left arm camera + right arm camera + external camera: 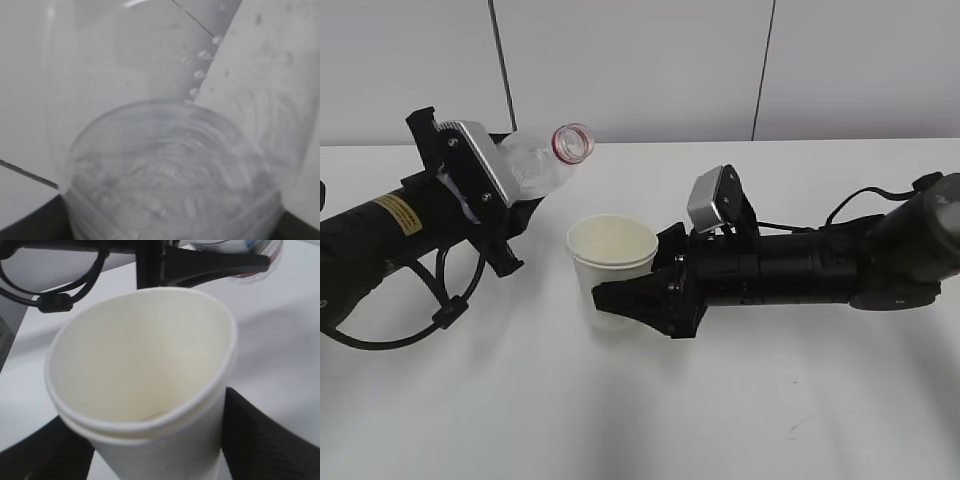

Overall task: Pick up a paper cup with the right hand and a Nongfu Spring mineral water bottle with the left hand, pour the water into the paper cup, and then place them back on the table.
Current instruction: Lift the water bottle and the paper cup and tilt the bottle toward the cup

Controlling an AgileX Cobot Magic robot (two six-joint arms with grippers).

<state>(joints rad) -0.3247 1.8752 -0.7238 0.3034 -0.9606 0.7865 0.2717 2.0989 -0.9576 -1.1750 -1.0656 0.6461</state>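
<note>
L gripper (495, 215) clamps uncapped water bottle (542, 162) tilted w/ mouth above paper cup (611, 262), which R gripper (655, 285) grips upright

You've got the paper cup (611, 262) upright, rim open; Nongfu Spring mineral water bottle (548, 160) tilted (uncapped, red neck ring), mouth up-left of the cup.

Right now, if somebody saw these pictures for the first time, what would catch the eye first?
The paper cup at the table's centre, clamped by the right gripper, draws the eye first; its inside looks dry in the right wrist view. Next comes the uncapped mineral water bottle, tilted in the left gripper, its red-ringed mouth up and left of the cup.
</note>
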